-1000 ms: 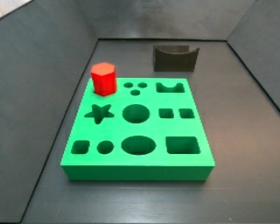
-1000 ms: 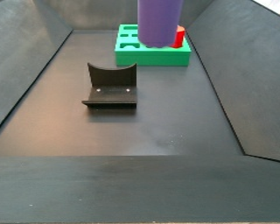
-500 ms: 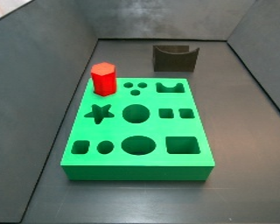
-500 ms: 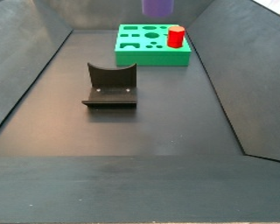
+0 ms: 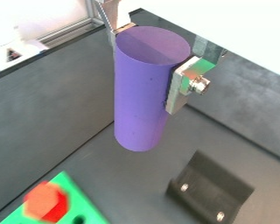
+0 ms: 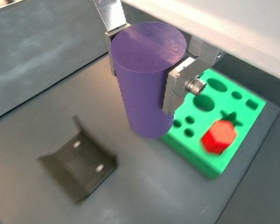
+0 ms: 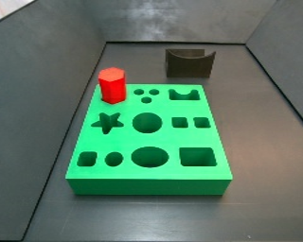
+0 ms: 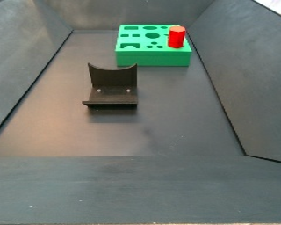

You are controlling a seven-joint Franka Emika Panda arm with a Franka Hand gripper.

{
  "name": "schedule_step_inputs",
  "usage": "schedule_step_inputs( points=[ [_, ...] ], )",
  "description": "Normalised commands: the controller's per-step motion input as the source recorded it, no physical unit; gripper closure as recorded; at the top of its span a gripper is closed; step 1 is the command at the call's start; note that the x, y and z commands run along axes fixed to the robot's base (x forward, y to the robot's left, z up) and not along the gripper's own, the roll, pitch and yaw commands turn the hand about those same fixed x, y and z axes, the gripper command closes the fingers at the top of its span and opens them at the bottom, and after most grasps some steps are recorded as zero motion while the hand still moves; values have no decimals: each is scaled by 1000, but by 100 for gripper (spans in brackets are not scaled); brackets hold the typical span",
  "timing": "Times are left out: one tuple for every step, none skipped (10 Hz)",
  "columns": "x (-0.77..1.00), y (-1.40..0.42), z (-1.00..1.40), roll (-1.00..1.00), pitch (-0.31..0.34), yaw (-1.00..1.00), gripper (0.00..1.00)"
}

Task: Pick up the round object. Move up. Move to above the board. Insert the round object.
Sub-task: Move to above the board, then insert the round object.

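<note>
A: Nearest to the wrist, what does the tool (image 5: 149, 54) hold?

B: It is closed on the round object (image 5: 140, 92), a purple cylinder. In both wrist views one silver finger (image 6: 178, 86) presses on its side near the flat top, and the opposite finger is at the far side. The cylinder hangs upright, free below.

A: Where is it over the table (image 8: 154, 132)?

B: High above it. Neither side view shows the tool or the cylinder, so they are over the frame. In a wrist view the dark floor and the fixture (image 6: 78, 165) lie under it, with the board (image 6: 229, 108) to one side. I judge it is not yet above the board.

A: How will it handle?

B: It looks stiff and smooth, probably light plastic, so it may slip or tilt in the pads. The grasp near the top leaves a long lower part free for entering the hole, which is good.

A: And farther away?

B: In a side view the fixture (image 8: 111, 86) stands near the middle of the table. The green board (image 8: 153, 44) lies at the far edge, with the red peg (image 8: 176, 37) standing in its corner. The large round holes (image 7: 147, 122) are open.
</note>
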Motion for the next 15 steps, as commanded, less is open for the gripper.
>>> schedule_step_inputs(
  points=[
    [-69, -1000, 114, 9, 7, 1, 100],
    [-69, -1000, 115, 4, 9, 5, 100],
    [-67, -1000, 123, -3, 15, 5, 100],
    [-63, -1000, 127, -5, 23, 9, 100],
    [-57, -1000, 135, 7, 36, 2, 100],
    [-52, -1000, 138, 2, 47, 6, 100],
    [-28, -1000, 147, 0, 74, 6, 100],
    [1, -862, 130, 7, 94, 7, 100],
    [34, -559, 91, 19, 114, 4, 100],
    [56, -270, 55, 17, 119, 8, 100],
    [51, -183, 40, 18, 106, 7, 100],
    [-26, 0, -23, 0, 0, 0, 100],
    [0, -37, -177, 0, -44, 0, 100],
    [0, -94, -329, 47, -74, 0, 100],
    [0, -140, -397, 103, -97, 0, 100]
  ],
)
